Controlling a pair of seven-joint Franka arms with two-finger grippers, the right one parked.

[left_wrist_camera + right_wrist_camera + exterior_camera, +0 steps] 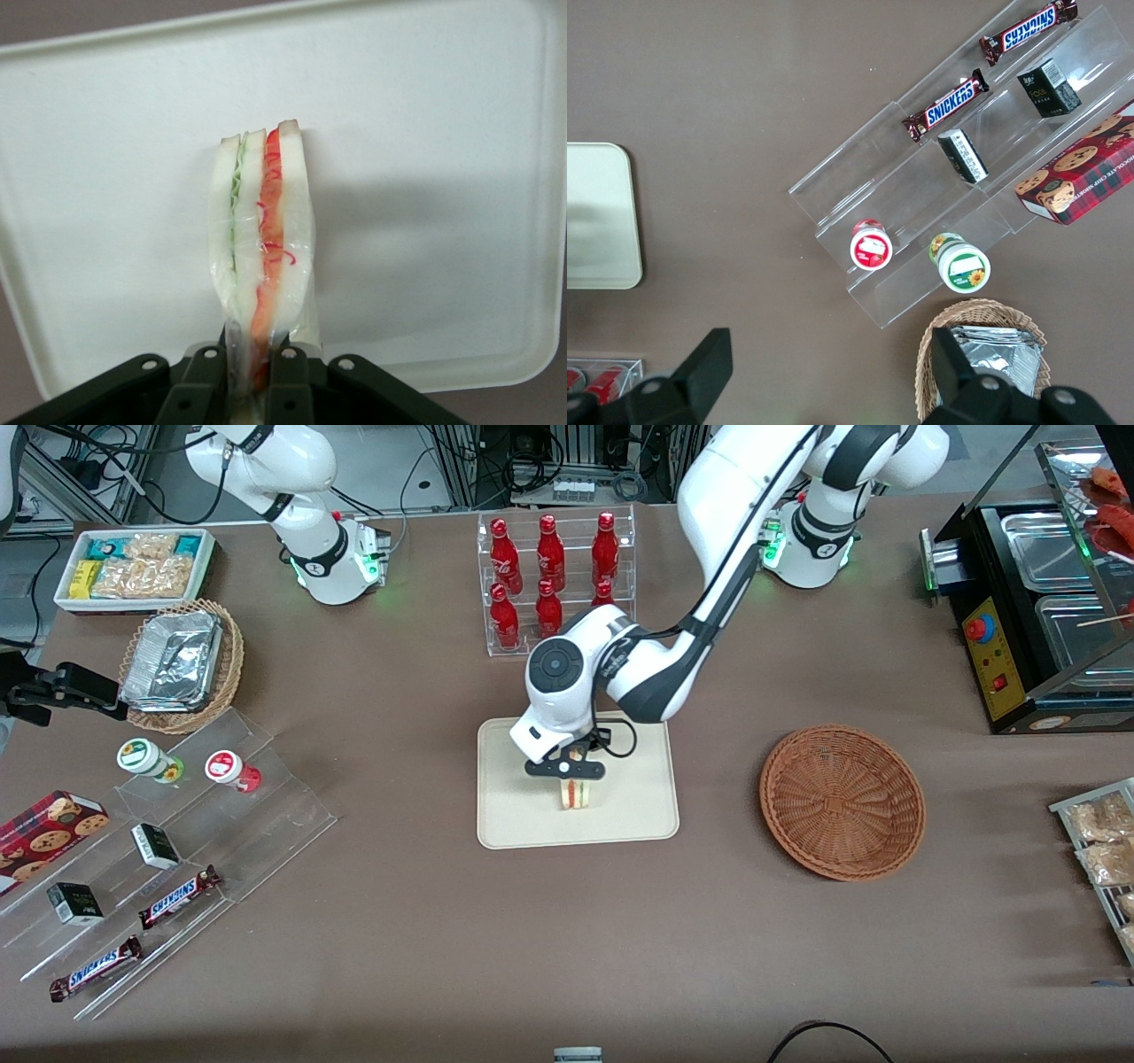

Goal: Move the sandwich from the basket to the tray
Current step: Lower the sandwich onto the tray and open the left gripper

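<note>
The sandwich (577,792) is a white bread wedge with orange-red and green filling, wrapped in clear film. It stands on its edge over the middle of the cream tray (638,815). My left gripper (571,771) is shut on its upper end. In the left wrist view the sandwich (262,239) hangs between the black fingers (290,390) above the tray (443,177). I cannot tell whether its lower edge touches the tray. The reddish-brown wicker basket (842,801) lies empty beside the tray, toward the working arm's end of the table.
A clear rack of red bottles (554,576) stands farther from the front camera than the tray. A clear stepped display with Snickers bars (177,897), cups and small boxes lies toward the parked arm's end. A tan basket with foil containers (182,664) is there too.
</note>
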